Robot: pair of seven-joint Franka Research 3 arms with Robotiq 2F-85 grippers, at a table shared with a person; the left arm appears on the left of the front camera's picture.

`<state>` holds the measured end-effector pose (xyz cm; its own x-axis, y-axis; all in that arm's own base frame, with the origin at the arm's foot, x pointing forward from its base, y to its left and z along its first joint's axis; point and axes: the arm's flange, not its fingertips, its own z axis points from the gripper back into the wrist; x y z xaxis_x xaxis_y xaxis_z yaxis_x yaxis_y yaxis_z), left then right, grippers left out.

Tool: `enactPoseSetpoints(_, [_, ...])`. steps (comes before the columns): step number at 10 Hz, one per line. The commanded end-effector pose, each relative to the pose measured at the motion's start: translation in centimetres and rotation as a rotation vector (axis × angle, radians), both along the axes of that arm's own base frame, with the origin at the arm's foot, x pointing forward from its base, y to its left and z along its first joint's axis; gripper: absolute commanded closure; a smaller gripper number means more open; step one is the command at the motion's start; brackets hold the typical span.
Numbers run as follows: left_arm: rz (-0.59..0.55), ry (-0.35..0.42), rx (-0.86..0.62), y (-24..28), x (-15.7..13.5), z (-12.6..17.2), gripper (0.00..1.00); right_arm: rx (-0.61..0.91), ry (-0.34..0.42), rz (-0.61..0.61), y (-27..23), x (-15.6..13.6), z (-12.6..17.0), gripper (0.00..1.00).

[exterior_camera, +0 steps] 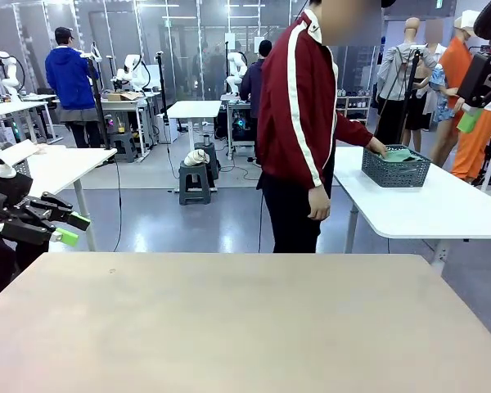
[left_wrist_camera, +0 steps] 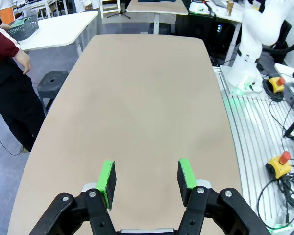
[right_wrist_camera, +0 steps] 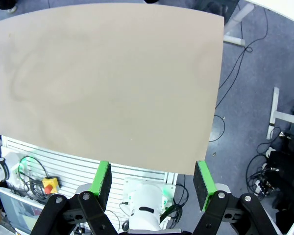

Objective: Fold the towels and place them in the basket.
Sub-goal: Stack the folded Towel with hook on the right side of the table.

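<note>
left gripper [left_wrist_camera: 146, 178] is what i'm looking down first: jaws spread apart, nothing between the green pads [left_wrist_camera: 107, 177], just hanging over the bare tan table [left_wrist_camera: 152, 98]. in the front view that same gripper [exterior_camera: 70, 228] sits off the table's left edge, fingers pointing right, pads apart there too.

right gripper [right_wrist_camera: 155, 179] is spread wide as well, empty, looking straight down from high up. its wrist view catches the table's edge, then the white slatted base and the arm's own mount below. in the front view i only get a bit of it in the top right corner [exterior_camera: 473, 110], one green pad showing, held well above everything.

the basket [exterior_camera: 395, 168] isn't on my table at all. it's on the white side table [exterior_camera: 425, 209] behind and to the right, with mint-green towels [exterior_camera: 397, 154] poking up inside it. the person in the dark red jacket with white sleeve stripes stands between the two tables, one hand [exterior_camera: 377, 147] reaching to the basket's rim, the other hanging at their side. i can also spot the basket [left_wrist_camera: 23, 27] in the far top left of the left wrist view, with something green in it.

labels or writing: nothing i can read anywhere. the towel labels are too small at this distance, and no print on the grippers is legible.
</note>
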<state>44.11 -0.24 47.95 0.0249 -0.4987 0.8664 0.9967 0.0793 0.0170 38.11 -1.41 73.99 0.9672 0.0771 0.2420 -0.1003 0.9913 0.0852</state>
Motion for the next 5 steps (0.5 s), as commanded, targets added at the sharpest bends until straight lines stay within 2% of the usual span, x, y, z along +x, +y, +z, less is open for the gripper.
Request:
enactPoseSetpoints(1, [0.003, -0.013, -0.016, -0.03, -0.01, 0.14, 0.35, 0.018, -0.002, 0.002, 0.12, -0.03, 0.04, 0.16])
enactPoseSetpoints(5, [0.003, -0.013, -0.016, -0.03, -0.01, 0.14, 0.35, 0.018, -0.002, 0.002, 0.12, -0.03, 0.04, 0.16])
